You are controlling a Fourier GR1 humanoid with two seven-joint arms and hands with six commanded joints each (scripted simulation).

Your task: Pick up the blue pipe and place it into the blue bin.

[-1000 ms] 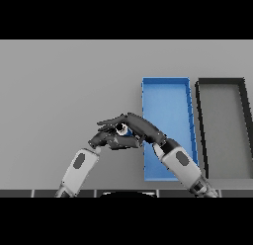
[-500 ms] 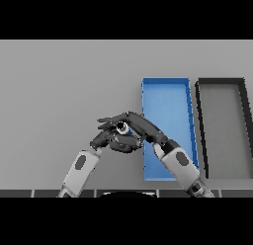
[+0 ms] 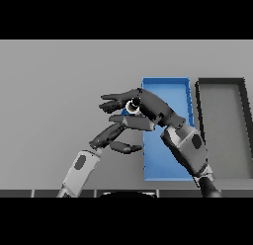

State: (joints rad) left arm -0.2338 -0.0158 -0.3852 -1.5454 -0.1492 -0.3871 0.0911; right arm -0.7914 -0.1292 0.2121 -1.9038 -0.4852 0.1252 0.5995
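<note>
Lifted slightly and drawn a touch rightward since a second ago: right hand [image 3: 150, 106], clenched around the blue pipe [image 3: 132, 106], of which only the pale ring of its open end and a sliver of blue show between fingers and thumb. Held off the counter [image 3: 59, 81], just at the left wall of the blue bin [image 3: 165, 83], not yet over its floor.

Carry step under way, judging by the raised grasp. Next move calls for a short shift rightward until the pipe sits clear above the bin's interior, then lowering and letting go; some risk of clipping the near wall if lowered too soon.

Right forearm reaching in from the lower right, crossing over the bin, palm turned sideways, fingers pointing left. Left hand [image 3: 116, 135] just below and beside it, fingers loosely extended and relaxed, grasping nothing, forearm rising from the lower left. Beyond the blue bin, on its right and just apart, a dark grey bin [image 3: 220, 83].
</note>
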